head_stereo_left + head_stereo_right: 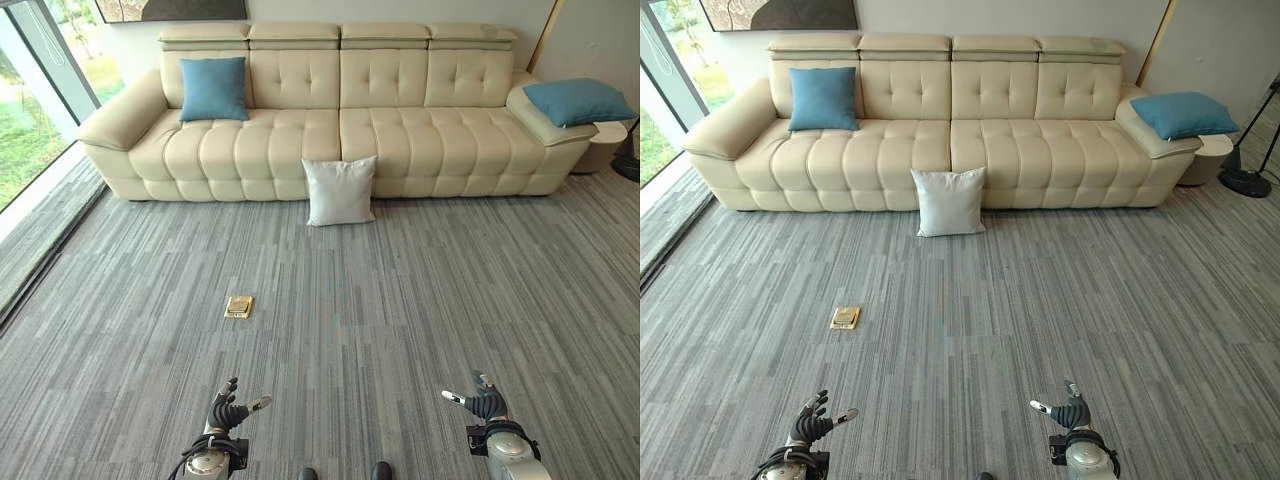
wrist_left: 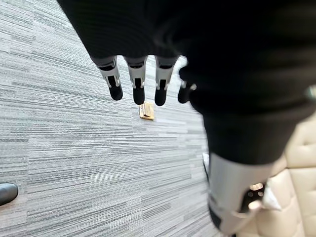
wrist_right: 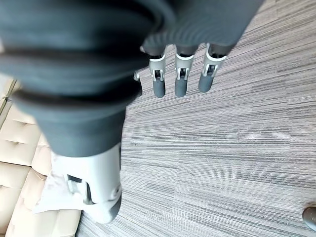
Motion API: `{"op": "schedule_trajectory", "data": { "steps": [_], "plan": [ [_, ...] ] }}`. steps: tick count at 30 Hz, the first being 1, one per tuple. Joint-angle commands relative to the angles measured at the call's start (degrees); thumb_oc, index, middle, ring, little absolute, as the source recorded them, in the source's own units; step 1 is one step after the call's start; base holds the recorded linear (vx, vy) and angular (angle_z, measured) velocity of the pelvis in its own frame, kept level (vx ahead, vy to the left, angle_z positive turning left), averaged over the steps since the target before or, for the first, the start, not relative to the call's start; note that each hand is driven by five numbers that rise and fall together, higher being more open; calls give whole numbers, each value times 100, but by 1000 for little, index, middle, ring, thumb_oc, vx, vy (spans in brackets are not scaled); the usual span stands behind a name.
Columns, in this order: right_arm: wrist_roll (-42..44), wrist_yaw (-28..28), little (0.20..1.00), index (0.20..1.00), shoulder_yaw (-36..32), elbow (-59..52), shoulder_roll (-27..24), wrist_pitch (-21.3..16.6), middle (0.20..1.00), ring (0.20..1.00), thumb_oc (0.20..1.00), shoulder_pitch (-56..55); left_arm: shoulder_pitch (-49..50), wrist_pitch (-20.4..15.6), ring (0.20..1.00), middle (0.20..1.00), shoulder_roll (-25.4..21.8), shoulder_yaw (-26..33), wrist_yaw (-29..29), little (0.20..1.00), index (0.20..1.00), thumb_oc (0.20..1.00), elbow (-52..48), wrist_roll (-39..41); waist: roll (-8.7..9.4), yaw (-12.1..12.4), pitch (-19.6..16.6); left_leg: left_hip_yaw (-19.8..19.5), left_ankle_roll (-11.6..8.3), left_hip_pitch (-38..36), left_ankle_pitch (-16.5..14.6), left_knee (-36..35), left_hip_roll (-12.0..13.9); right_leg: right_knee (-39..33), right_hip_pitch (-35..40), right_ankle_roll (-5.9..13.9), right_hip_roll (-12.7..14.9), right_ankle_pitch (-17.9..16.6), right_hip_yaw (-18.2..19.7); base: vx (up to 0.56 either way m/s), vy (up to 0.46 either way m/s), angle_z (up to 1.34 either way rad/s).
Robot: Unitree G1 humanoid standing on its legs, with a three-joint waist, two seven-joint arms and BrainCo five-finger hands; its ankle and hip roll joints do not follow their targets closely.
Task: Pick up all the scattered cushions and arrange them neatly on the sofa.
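Observation:
A white cushion (image 1: 340,190) stands on the carpet, leaning against the front of the cream sofa (image 1: 400,130). One blue cushion (image 1: 213,88) rests upright on the sofa's left seat against the backrest. Another blue cushion (image 1: 578,101) lies on the sofa's right armrest. My left hand (image 1: 228,410) hangs low at the near left, fingers relaxed and holding nothing. At the near right my right hand (image 1: 483,402) is likewise open and empty. Both hands are far from the sofa; the wrist views show straight fingers (image 2: 137,84) (image 3: 180,79) over carpet.
A small brass floor socket (image 1: 239,306) sits in the grey striped carpet, left of centre. A glass wall runs along the left side. A round side table (image 1: 606,145) and a black lamp stand (image 1: 1247,182) are to the right of the sofa.

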State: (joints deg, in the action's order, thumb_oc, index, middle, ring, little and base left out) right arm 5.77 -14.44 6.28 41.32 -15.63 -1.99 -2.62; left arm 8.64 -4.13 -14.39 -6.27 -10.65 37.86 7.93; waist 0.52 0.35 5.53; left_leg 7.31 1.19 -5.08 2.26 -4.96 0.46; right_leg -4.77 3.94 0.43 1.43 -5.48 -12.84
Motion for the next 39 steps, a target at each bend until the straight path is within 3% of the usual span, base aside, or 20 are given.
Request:
{"op": "schedule_trajectory", "data": {
  "steps": [1,17,27,32,36,38,39],
  "plan": [
    [119,-21,1000,1000,141,82,-124,-113,1000,1000,1000,232,-187,-103,1000,1000,-222,10,44,1000,1000,1000,-39,86,27,-2,-10,106,-435,-83,-391,-4,311,-23,144,682,465,640,49,0,0,0],
    [451,51,1000,1000,141,291,-22,-53,1000,1000,1000,259,-218,-23,1000,1000,-207,-81,136,1000,1000,1000,70,158,43,-6,-4,97,-444,-82,-394,-4,326,-23,144,678,452,655,33,0,0,0],
    [318,65,1000,1000,158,-163,-184,-52,1000,1000,1000,245,-216,56,1000,1000,-371,-11,113,1000,1000,1000,2,-136,94,45,205,65,-399,156,-345,-4,314,-23,-89,720,467,560,29,-9,18,0],
    [226,-58,1000,1000,106,-305,-225,-38,1000,1000,1000,278,-186,69,1000,1000,-401,44,73,1000,1000,1000,-61,-97,126,144,370,-21,-300,400,-321,-4,182,34,-250,782,585,542,-71,-2,99,4],
    [209,-95,1000,1000,82,-314,-228,-22,1000,1000,1000,331,-279,36,1000,1000,-398,72,29,1000,1000,1000,-7,55,105,149,439,-55,-207,467,-347,-4,74,477,-494,826,730,635,-76,-3,145,7],
    [196,-87,1000,1000,37,-351,-204,18,1000,1000,1000,230,-358,40,1000,1000,-478,97,4,1000,1000,1000,-67,77,79,107,601,-97,-75,317,-446,-4,-9,1518,-829,849,927,717,-8,30,174,2],
    [196,-87,1000,1000,36,-351,-203,19,1000,1000,1000,234,-361,40,1000,1000,-479,98,4,1000,1000,1000,-66,77,82,110,589,-93,-73,338,-433,-4,-11,1513,-851,847,928,702,-4,49,157,0]
  ]
}}
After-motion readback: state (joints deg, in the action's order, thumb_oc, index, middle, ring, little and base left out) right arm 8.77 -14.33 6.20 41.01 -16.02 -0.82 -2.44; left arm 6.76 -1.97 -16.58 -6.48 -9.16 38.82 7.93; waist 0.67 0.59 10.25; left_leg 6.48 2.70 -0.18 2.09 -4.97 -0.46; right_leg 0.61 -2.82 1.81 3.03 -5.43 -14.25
